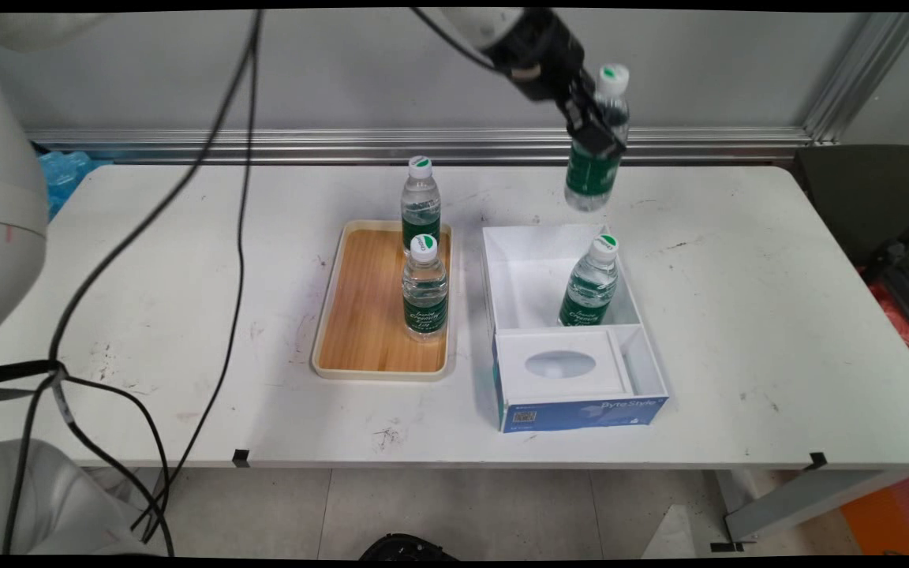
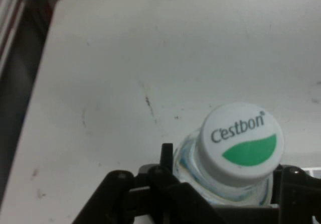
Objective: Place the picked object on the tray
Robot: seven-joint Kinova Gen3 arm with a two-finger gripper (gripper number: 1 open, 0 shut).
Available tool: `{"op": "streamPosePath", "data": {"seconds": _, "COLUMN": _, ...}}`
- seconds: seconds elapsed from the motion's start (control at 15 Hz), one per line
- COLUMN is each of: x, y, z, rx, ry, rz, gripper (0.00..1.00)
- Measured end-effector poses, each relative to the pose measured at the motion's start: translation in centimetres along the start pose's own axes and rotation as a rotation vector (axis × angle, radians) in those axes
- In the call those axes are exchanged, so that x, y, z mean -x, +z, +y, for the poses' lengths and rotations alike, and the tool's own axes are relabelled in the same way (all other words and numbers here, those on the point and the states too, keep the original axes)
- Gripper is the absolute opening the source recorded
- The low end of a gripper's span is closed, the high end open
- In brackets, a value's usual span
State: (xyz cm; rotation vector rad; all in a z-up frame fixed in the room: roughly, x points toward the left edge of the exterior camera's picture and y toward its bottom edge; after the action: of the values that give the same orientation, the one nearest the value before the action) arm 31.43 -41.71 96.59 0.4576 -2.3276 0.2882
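Note:
My gripper [image 1: 598,132] is shut on a water bottle [image 1: 595,162] with a green label and a white cap, held high in the air above the far end of the white box [image 1: 626,285]. In the hand view the held bottle's cap [image 2: 241,146] fills the lower right, lettered C'estbon, with the black linkage on either side of it. Another bottle [image 1: 589,284] stands leaning in the box's far compartment. Two more bottles stand on the wooden tray [image 1: 364,315]: one [image 1: 424,290] near the tray's right edge, one [image 1: 420,203] at its far end.
The box's near part holds a white insert with an oval window [image 1: 559,364]. Black cables [image 1: 233,221] hang over the table's left half. A dark chair [image 1: 873,205] stands past the table's right end. An aluminium rail [image 1: 423,142] runs along the wall.

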Motion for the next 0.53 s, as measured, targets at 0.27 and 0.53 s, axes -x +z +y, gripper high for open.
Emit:
{"op": "streamPosePath", "data": {"seconds": 0.27, "x": -1.9, "y": -5.5, "z": 1.0, "rx": -0.047, "ry": -0.008, "rz": 0.009, "gripper": 0.00}}
{"op": "streamPosePath", "data": {"seconds": 0.53, "x": -1.4, "y": -10.5, "z": 2.1, "rx": -0.092, "ry": -0.033, "rz": -0.017, "gripper": 0.00}}
